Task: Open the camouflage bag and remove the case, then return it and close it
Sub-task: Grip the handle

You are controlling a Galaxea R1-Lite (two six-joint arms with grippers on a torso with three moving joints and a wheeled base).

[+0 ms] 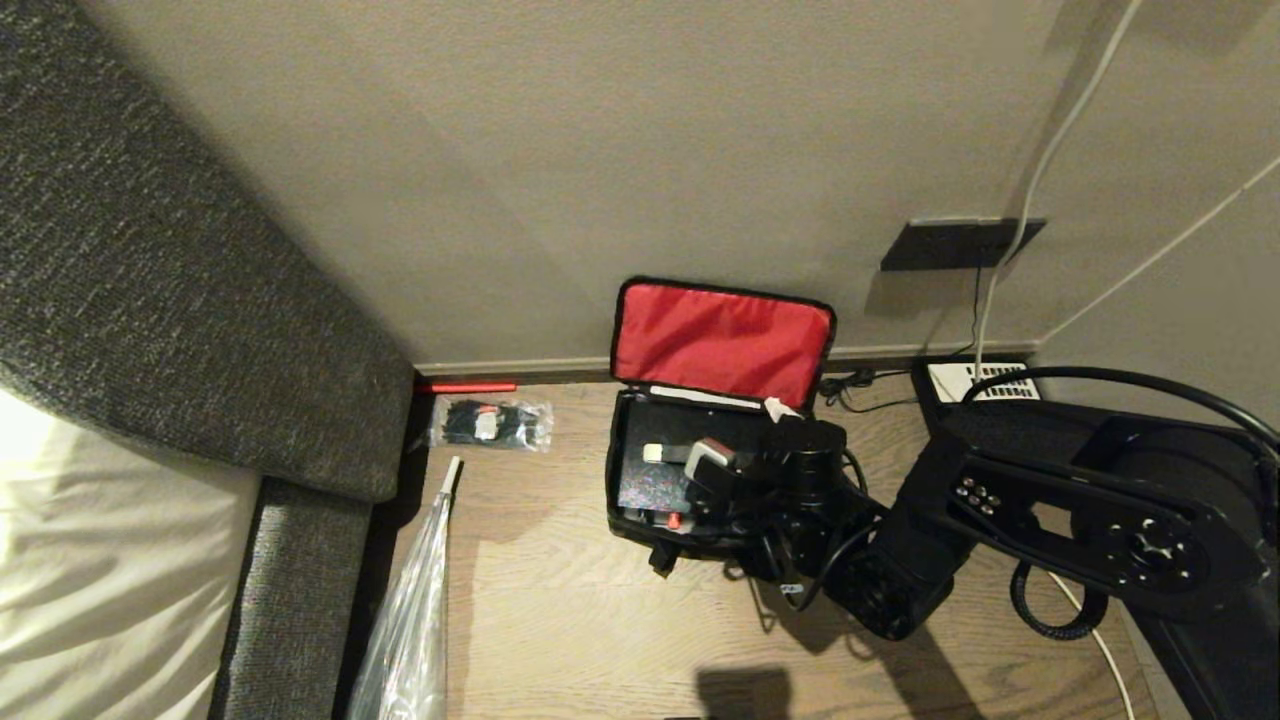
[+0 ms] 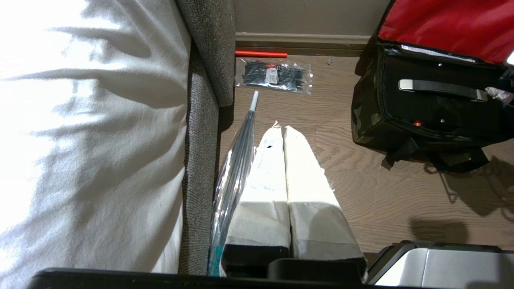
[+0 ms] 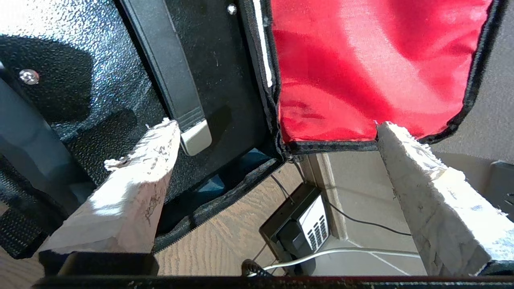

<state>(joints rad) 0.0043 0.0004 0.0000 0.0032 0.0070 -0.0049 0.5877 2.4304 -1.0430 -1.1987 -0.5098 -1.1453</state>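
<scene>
The camouflage bag (image 1: 612,470) stands open on the wooden floor, its red-lined lid (image 1: 722,340) leaning back against the wall. Inside lies the black case (image 1: 655,485), with a grey-tipped handle (image 1: 665,453) on top and a small red mark at its near edge. My right gripper (image 1: 745,432) hovers open over the bag's right end. In the right wrist view one padded finger (image 3: 140,172) sits above the case (image 3: 100,100) beside the handle end (image 3: 194,136), and the other is past the lid's corner (image 3: 401,132); nothing is between them. My left gripper (image 2: 277,126) hangs shut over bare floor left of the bag (image 2: 369,116).
A clear plastic bag of black ties (image 1: 490,424) and a red stick (image 1: 465,386) lie by the wall at left. A sleeved umbrella (image 1: 410,620) leans along the grey bed frame (image 1: 300,560). A black telephone (image 3: 301,224) with cables sits right of the bag.
</scene>
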